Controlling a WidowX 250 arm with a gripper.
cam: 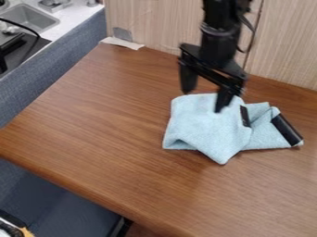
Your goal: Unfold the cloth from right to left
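Black pincer (204, 101) wide open, two fingers well apart, nothing gripped; one fingertip over upper part of cloth, other by its upper left corner; contact with cloth: cannot tell. One light blue cloth (201, 125), soft, fuzzy, folded into uneven layers, pointed corner toward camera, lying right of middle on table (111, 120). Two black smooth strips on cloth: one short, one longer at right end. One table, brown, wood-grained. One grey sink (29, 17), rectangular, upper left.

the pale blue, black-patched cloth (204, 125) lies folded on the wooden table (99, 120).
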